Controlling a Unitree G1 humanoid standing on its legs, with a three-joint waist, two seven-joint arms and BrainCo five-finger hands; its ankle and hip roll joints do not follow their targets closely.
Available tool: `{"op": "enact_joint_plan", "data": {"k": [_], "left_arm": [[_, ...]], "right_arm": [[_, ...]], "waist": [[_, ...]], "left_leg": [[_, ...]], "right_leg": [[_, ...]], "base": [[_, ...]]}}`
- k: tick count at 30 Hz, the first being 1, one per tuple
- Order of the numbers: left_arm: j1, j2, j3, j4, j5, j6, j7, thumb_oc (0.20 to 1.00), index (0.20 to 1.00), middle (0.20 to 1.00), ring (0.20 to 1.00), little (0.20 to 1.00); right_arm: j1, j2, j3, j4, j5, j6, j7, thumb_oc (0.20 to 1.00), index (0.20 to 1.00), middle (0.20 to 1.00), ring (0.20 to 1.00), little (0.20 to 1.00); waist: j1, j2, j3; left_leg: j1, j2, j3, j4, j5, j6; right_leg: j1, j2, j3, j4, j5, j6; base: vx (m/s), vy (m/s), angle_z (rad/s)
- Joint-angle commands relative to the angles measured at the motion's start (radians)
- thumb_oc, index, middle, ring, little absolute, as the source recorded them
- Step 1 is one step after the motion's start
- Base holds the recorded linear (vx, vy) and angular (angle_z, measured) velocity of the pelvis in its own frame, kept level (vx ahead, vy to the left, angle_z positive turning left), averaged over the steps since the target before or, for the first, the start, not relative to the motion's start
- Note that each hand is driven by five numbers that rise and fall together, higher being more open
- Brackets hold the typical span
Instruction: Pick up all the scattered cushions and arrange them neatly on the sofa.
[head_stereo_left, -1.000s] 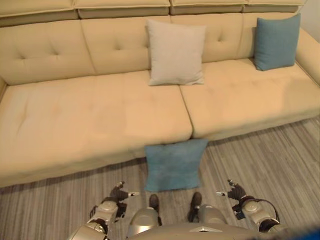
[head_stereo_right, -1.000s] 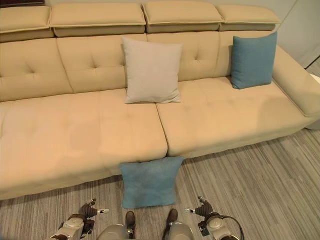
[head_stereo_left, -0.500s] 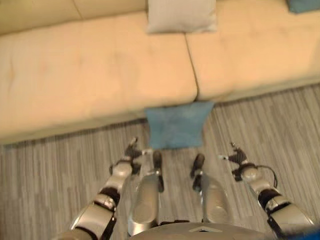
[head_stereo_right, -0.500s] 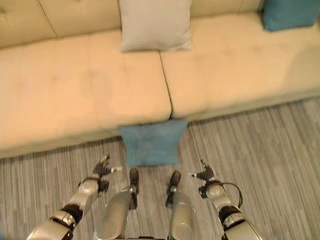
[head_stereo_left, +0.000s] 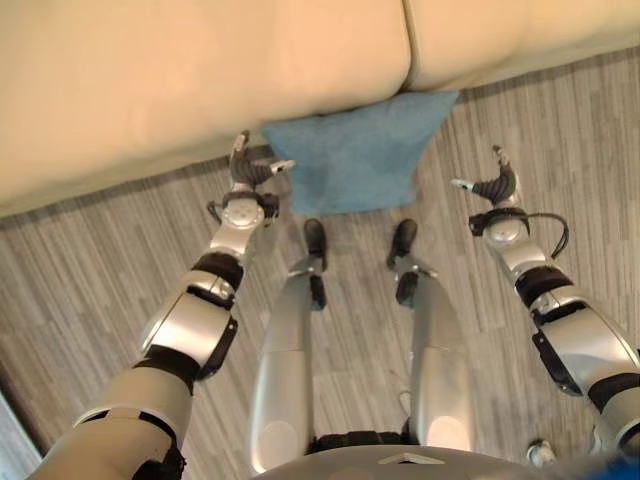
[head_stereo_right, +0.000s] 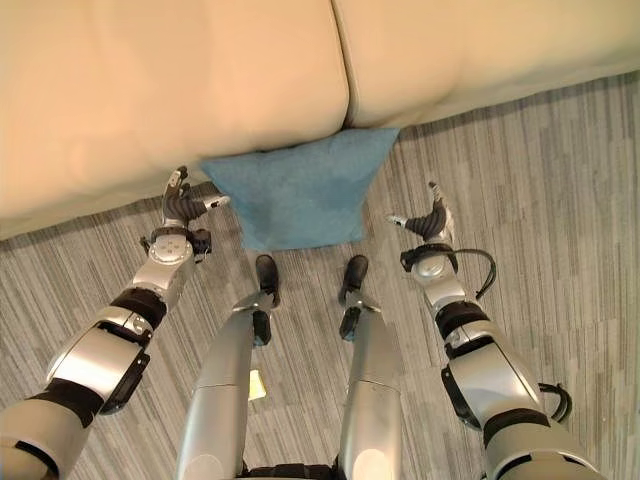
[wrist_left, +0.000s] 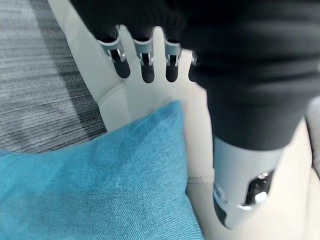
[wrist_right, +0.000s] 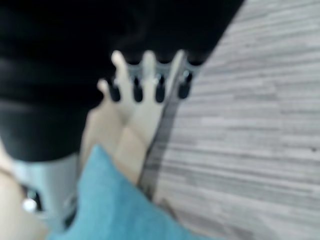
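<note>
Down low, view by view:
Left eye view: blue cushion (head_stereo_left: 360, 160) on the striped floor (head_stereo_left: 80, 280), top edge against the beige sofa (head_stereo_left: 200, 70) front; left hand (head_stereo_left: 250, 168) just beside its left edge, right hand (head_stereo_left: 492, 183) a little off its right corner.
Right eye view: same layout — cushion between both hands, neither touching it.
Left wrist view: left hand's fingers (wrist_left: 146, 65) straight and spread, holding nothing, above the cushion's corner.
Right wrist view: right hand's fingers (wrist_right: 159, 85) straight, empty — cushion below.

Head views overhead; wrist views close.
</note>
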Motion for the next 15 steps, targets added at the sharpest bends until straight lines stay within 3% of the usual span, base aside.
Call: {"op": "enact_joint_plan", "data": {"k": [1,8,15], "left_arm": [[0.016,0.016,0.04,0.032,-0.06,-0.033,0.045,1.0,1.0,1.0,1.0,1.0],[0.046,-0.024,0.043,0.014,-0.087,-0.021,0.051,1.0,1.0,1.0,1.0,1.0],[-0.037,0.005,-0.017,0.016,-0.012,-0.02,0.056,1.0,1.0,1.0,1.0,1.0]], "right_arm": [[0.036,-0.046,0.0,-0.038,0.055,-0.042,-0.086,1.0,1.0,1.0,1.0,1.0],[0.055,-0.044,-0.027,-0.092,0.059,-0.051,-0.119,1.0,1.0,1.0,1.0,1.0],[0.043,-0.084,-0.018,-0.171,0.037,-0.076,-0.109,1.0,1.0,1.0,1.0,1.0]], "waist": [[-0.005,0.004,-0.078],[-0.009,-0.012,-0.082],[-0.03,-0.031,-0.117]], "left_leg": [[-0.08,-0.023,-0.101,0.097,-0.173,-0.024],[-0.203,-0.036,-0.118,0.18,-0.205,-0.011],[-0.309,-0.049,-0.126,0.182,-0.202,-0.01]], "right_leg": [[-0.034,0.015,0.042,0.034,-0.095,0.06],[-0.146,0.011,0.05,0.1,-0.112,0.059],[-0.253,0.017,0.066,0.099,-0.099,0.065]], "base": [[0.0,0.0,0.0],[0.0,0.0,0.0],[0.0,0.006,0.04]]}}
